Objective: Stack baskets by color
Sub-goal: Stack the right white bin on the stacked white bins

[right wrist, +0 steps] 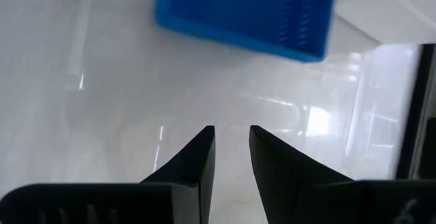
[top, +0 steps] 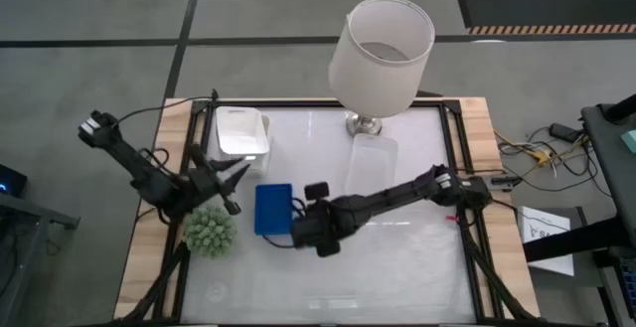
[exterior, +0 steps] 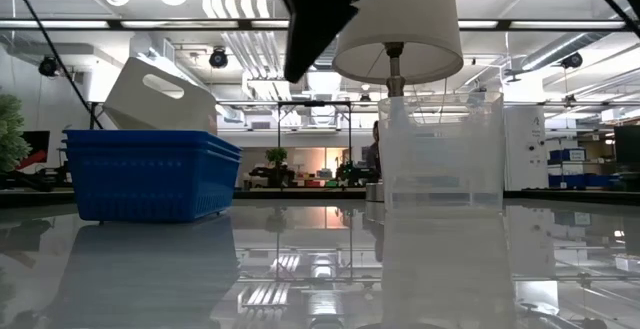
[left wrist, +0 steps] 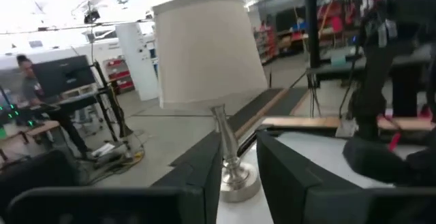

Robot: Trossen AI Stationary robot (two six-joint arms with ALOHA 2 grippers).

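Blue perforated basket is sitting on the glossy desk just ahead of the right fingers, which are hanging slightly parted and grasping nothing. Left fingers are likewise parted and empty, facing the lamp.

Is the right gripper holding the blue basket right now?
No. In the right wrist view the right gripper has only bare table between its fingers, and the blue basket lies apart, ahead of it.

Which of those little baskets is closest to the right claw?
The blue mesh plastic basket, just beside the right claw; the opaque white basket and clear basket sit farther back.
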